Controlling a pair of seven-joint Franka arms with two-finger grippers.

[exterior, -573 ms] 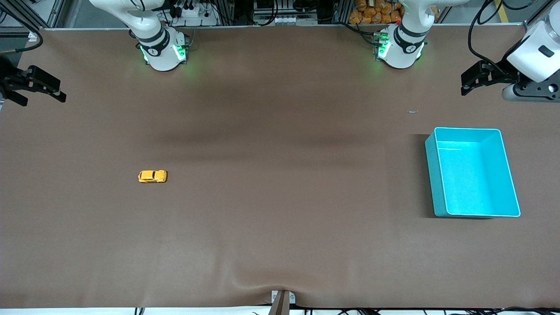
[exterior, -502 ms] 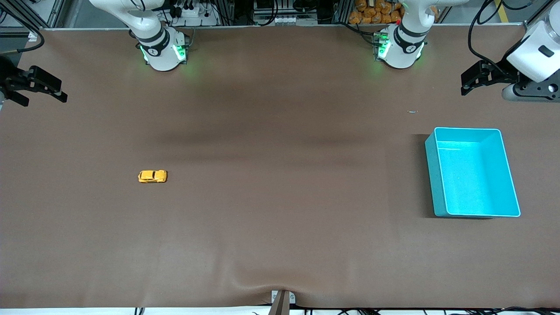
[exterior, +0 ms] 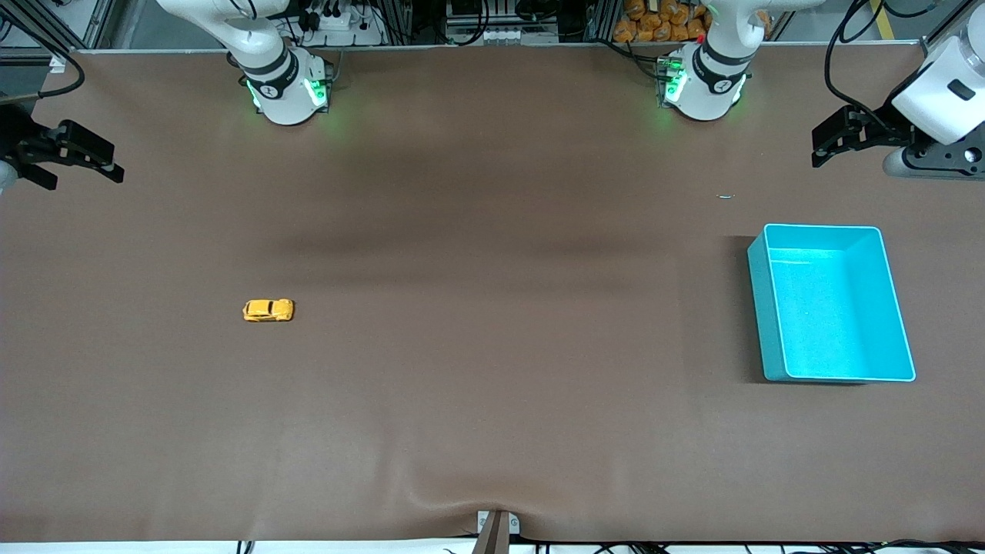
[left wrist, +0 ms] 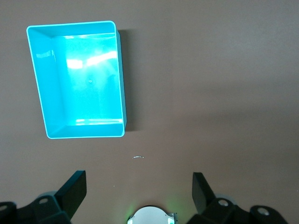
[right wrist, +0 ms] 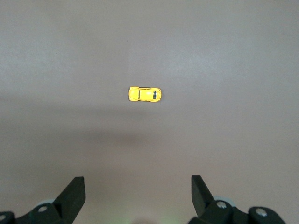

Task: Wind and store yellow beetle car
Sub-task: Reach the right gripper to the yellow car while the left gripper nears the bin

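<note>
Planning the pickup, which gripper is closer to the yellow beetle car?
Right. The right gripper hangs over the table's edge at the yellow beetle car's end; the left gripper is up past the teal bin.

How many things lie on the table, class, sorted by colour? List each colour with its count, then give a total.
Yellow: 1, the yellow beetle car, toward the right arm's end of the table.
Teal: 1, the teal bin, toward the left arm's end.
Total: 2
</note>
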